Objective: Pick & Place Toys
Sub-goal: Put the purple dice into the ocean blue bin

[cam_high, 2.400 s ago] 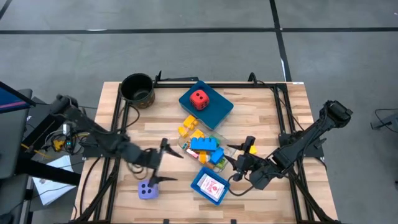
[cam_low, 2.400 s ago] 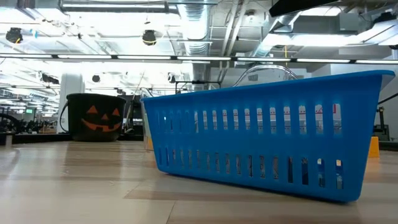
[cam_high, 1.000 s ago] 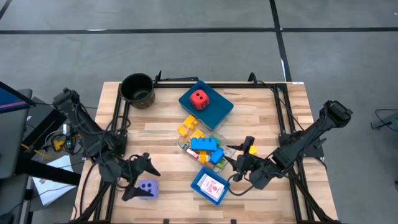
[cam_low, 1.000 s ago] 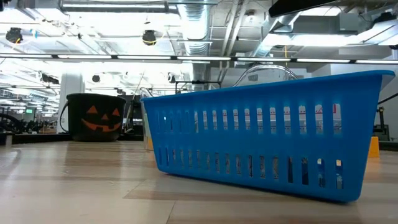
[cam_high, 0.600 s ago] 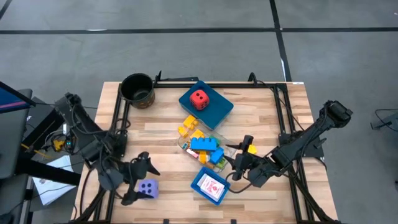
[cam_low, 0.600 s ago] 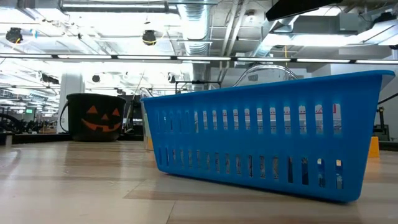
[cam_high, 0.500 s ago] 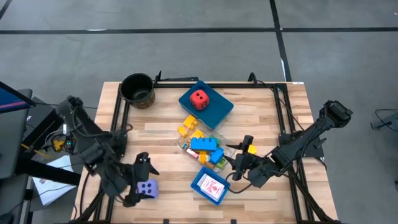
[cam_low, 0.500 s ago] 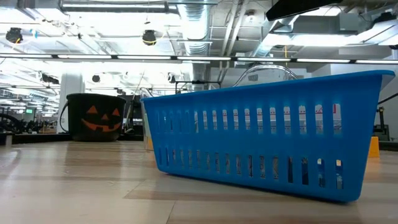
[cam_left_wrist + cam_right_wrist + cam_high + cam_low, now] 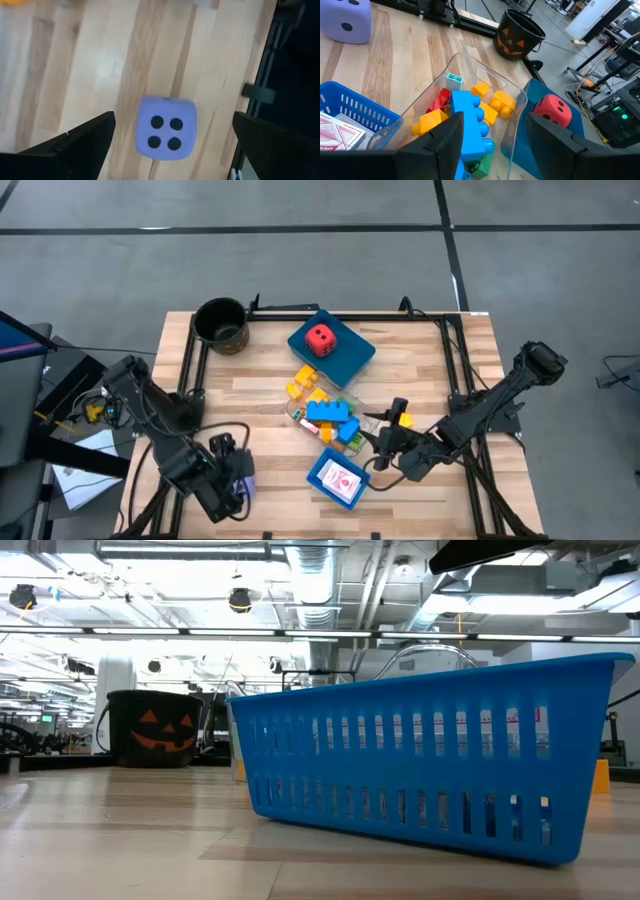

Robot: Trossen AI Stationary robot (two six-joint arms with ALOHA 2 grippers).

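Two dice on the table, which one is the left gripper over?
The lavender die, lying on bare wood near the table's front left, between the open left gripper's fingers. The red die sits apart on the upturned blue tray at the back.

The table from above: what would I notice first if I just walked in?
Probably the left pincer hanging wide open right above the lavender die, near the table's front-left corner. Next, the pile of bright bricks in a clear box in the middle, with the right pincer beside it. Behind them sits a red die on an upturned blue tray.
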